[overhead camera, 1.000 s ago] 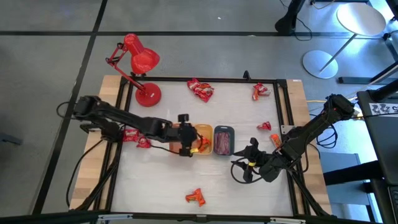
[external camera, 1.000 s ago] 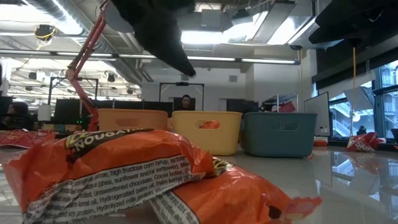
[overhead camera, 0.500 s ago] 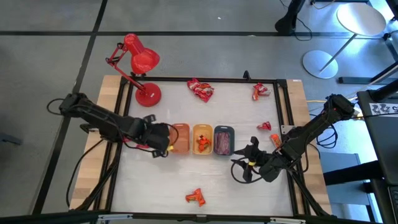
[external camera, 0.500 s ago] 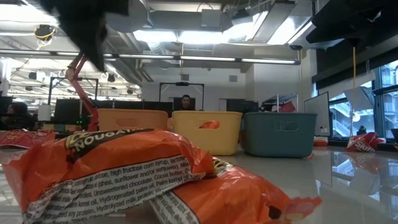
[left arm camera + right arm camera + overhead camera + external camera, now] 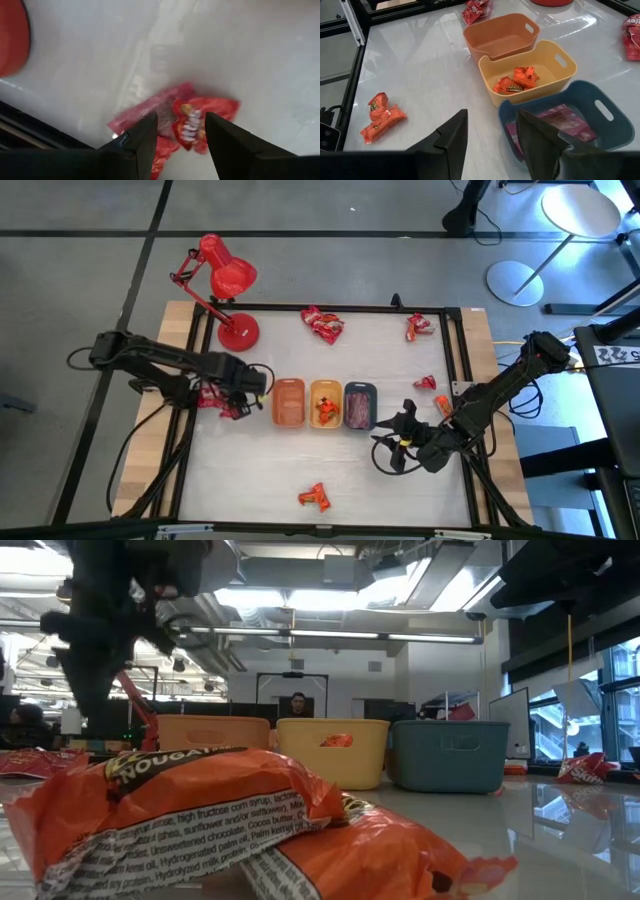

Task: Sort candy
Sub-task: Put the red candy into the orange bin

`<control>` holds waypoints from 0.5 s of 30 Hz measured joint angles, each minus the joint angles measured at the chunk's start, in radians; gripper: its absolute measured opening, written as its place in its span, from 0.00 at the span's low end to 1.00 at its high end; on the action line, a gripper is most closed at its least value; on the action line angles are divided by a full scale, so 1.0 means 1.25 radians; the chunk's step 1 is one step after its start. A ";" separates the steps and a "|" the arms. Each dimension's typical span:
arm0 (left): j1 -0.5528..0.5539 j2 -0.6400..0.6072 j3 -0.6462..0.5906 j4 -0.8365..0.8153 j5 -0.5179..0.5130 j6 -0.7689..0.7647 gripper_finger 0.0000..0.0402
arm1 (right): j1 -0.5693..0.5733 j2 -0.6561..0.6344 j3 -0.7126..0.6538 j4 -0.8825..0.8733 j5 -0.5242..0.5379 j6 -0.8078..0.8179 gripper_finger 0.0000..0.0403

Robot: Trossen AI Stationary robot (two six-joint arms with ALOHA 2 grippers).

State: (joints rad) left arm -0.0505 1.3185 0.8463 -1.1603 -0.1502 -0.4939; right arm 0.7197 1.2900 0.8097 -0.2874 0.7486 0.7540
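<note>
Wrapped candy lies scattered on the white table. A pile of red and pink candy [image 5: 186,122] lies near the table's left edge [image 5: 214,398]. My left gripper [image 5: 180,131] hangs over it, pointing down, open, with nothing between its fingers [image 5: 240,385]. Three small trays stand in a row at the middle: orange [image 5: 288,402], yellow [image 5: 325,402] holding orange candy [image 5: 516,80], and blue [image 5: 360,405] holding pink candy [image 5: 562,120]. My right gripper [image 5: 395,450] waits open near the blue tray, tilted down toward the trays [image 5: 490,135].
More candy lies at the far edge [image 5: 322,323] [image 5: 419,326], on the right [image 5: 425,382] [image 5: 441,404], and near the front [image 5: 315,497]; it fills the foreground of the low view [image 5: 200,820]. A red desk lamp [image 5: 225,280] stands at the far left corner.
My left gripper has swung from above the trays toward the table's left edge, sinking a little and tipping until it points straight down over the red and pink candy pile. Its fingers have stayed open. The right arm has kept still.
</note>
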 joint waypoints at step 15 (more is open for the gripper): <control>0.120 -0.002 -0.146 0.125 0.120 0.169 0.39 | 0.000 0.000 0.000 0.001 0.000 0.001 0.41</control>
State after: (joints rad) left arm 0.1001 1.3159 0.6642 -1.0045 -0.0006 -0.2830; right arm 0.7197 1.2900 0.8097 -0.2867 0.7483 0.7552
